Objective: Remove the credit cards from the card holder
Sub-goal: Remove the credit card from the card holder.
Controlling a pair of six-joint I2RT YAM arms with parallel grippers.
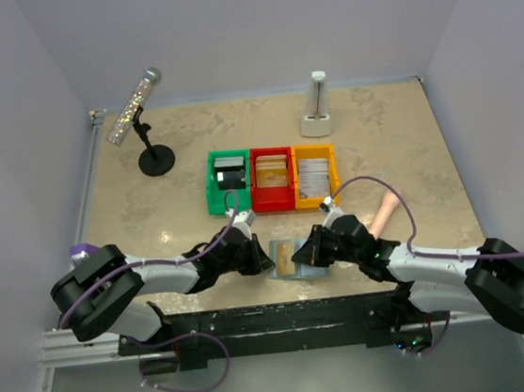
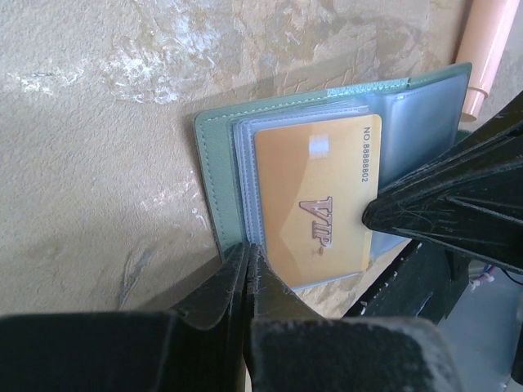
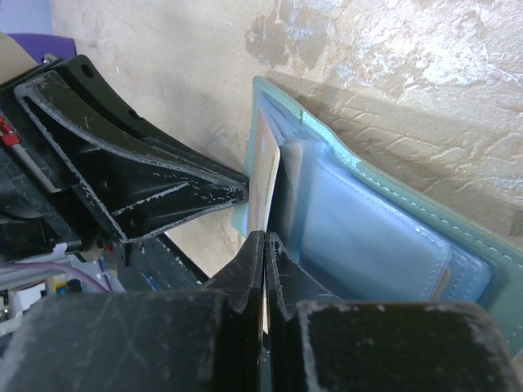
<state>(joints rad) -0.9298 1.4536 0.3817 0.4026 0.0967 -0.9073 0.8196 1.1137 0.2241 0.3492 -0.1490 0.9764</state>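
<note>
Left wrist, left gripper [image 2: 248,268] pinching stitched card holder [image 2: 214,167], right gripper [image 3: 263,247] clamping gold card [image 2: 315,192]

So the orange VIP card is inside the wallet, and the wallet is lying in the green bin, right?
Not quite. The orange VIP card is inside the wallet, but the wallet lies on the table, not in the green bin. The top view shows it on the table, in front of the red and yellow bins.

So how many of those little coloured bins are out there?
3, side by side in one row: the green bin on the left, the red bin in the middle, the yellow bin on the right. None seems hidden.
</note>
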